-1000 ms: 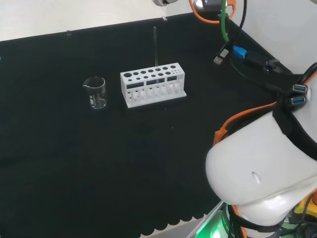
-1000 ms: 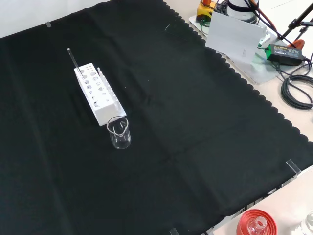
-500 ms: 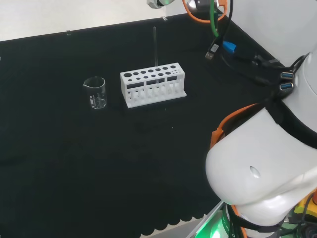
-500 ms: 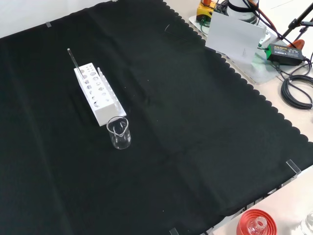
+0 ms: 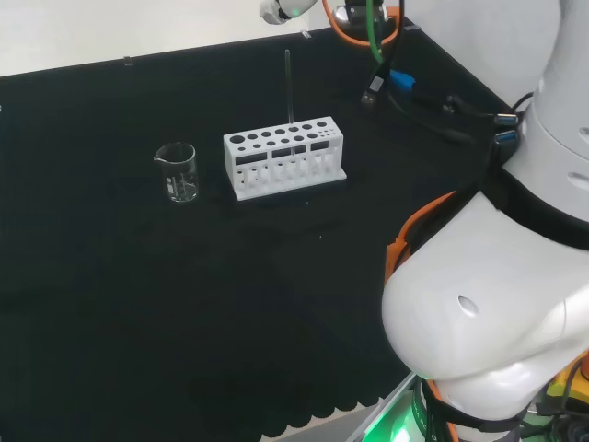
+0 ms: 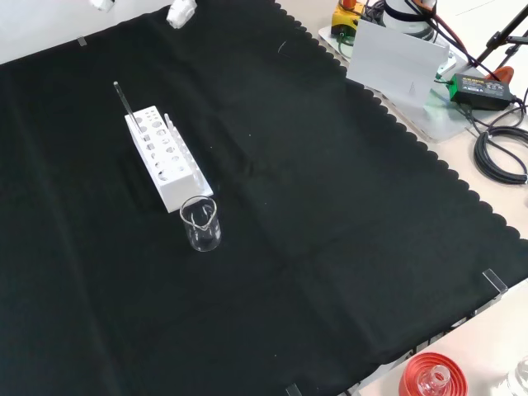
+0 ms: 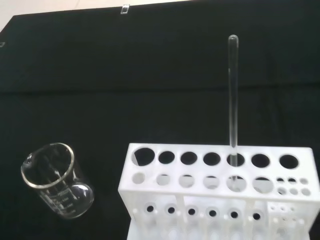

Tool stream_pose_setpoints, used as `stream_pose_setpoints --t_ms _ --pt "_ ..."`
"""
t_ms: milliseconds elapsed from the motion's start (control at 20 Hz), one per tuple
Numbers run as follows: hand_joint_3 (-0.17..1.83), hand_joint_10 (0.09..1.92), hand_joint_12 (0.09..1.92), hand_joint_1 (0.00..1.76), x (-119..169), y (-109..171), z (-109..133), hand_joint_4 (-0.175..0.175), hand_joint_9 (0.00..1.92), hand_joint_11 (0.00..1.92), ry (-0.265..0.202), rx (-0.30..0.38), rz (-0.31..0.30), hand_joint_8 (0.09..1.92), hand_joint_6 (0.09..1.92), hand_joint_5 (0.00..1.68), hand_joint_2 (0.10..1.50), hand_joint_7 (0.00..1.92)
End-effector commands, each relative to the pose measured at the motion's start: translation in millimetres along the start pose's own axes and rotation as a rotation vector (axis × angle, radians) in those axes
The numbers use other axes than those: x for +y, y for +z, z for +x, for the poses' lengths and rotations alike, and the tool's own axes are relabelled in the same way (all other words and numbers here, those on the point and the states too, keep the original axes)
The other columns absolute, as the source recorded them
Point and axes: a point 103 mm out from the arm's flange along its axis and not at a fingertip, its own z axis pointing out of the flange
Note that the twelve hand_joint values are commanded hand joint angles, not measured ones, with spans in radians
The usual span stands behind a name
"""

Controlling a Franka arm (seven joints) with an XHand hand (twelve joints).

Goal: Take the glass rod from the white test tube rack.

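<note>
The white test tube rack [image 5: 285,157] stands on the black cloth, with the clear glass rod [image 5: 288,87] upright in one of its back holes. In the front view the rack [image 6: 165,161] lies at the upper left, and the rod [image 6: 124,103] rises from its far end. The hand [image 6: 180,12] comes in at that view's top edge as two white fingertips set apart, above and beyond the rack, touching nothing. A white bit of the hand [image 5: 281,9] shows at the head view's top. In the wrist view the rod [image 7: 232,95] stands in the rack [image 7: 220,190].
A small empty glass beaker [image 5: 177,172] stands left of the rack in the head view, nearer than the rack [image 6: 201,223] in the front view. The arm's white links [image 5: 488,304] fill the head view's right. A red ribbed stand [image 6: 429,378] sits off the cloth's near edge.
The arm has swung left in the head view, and the hand's tips have come into the top of the head and front views. Rack, rod and beaker have not moved.
</note>
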Motion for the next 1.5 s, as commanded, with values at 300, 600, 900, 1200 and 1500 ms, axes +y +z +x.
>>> stream_pose_setpoints --t_ms 300,600,900,1200,1500 --pt "0.46 0.97 1.48 0.55 37.1 15.8 -11.8 -0.046 0.09 0.00 -0.034 0.042 0.019 0.72 0.09 0.13 0.86 0.00" --pt "0.46 0.97 1.49 0.55 47.2 34.0 -27.7 -0.048 0.09 0.00 -0.036 0.059 0.028 0.76 0.09 0.13 0.86 0.00" --pt "0.47 0.97 1.49 0.54 49.3 44.7 -37.6 -0.049 0.09 0.00 -0.038 0.086 0.045 0.78 0.09 0.14 0.86 0.00" --pt "0.47 0.98 1.49 0.54 49.5 54.7 -44.3 -0.051 0.10 0.00 -0.039 0.106 0.054 0.79 0.09 0.14 0.86 0.00" --pt "0.47 0.98 1.49 0.54 51.0 62.1 -48.2 -0.053 0.10 0.00 -0.046 0.122 0.057 0.81 0.09 0.15 0.87 0.00"
